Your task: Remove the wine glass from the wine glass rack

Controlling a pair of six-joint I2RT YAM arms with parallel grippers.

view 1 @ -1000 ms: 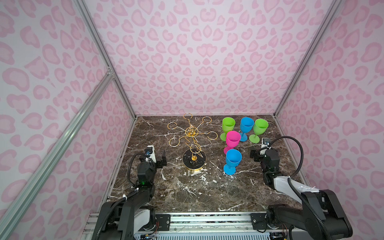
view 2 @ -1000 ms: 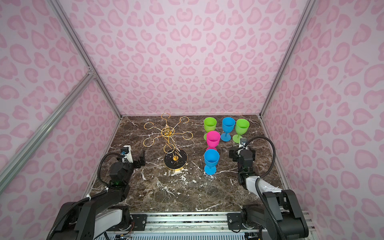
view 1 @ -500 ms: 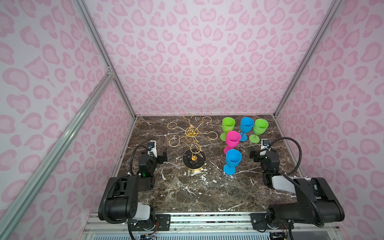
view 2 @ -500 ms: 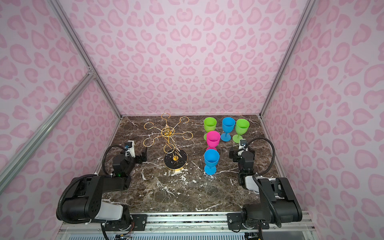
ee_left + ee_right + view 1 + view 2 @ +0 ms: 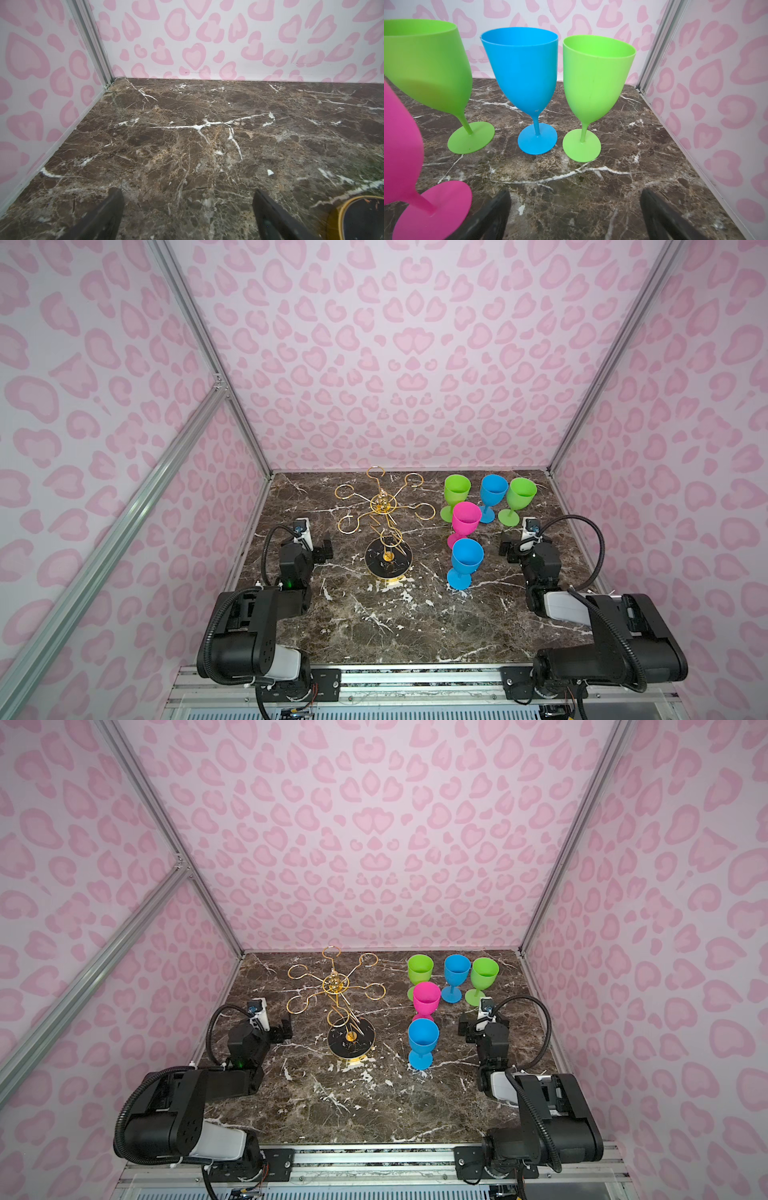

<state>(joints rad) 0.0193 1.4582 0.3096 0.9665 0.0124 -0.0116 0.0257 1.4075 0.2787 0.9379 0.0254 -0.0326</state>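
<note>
Rack [image 5: 384, 506]: upright, left of glasses [image 5: 467, 556].
Left gripper [image 5: 187, 192]: fingers [image 5: 108, 209] spread (low over table [image 5: 207, 135]).
Right gripper [image 5: 575, 192]: fingers [image 5: 496, 211] spread, beside glasses.

You see your left gripper [image 5: 188, 192] spread wide above the brown marble tabletop [image 5: 187, 135], the wine glass rack [image 5: 362, 218] base's gold-rimmed edge just beside one finger.
</note>
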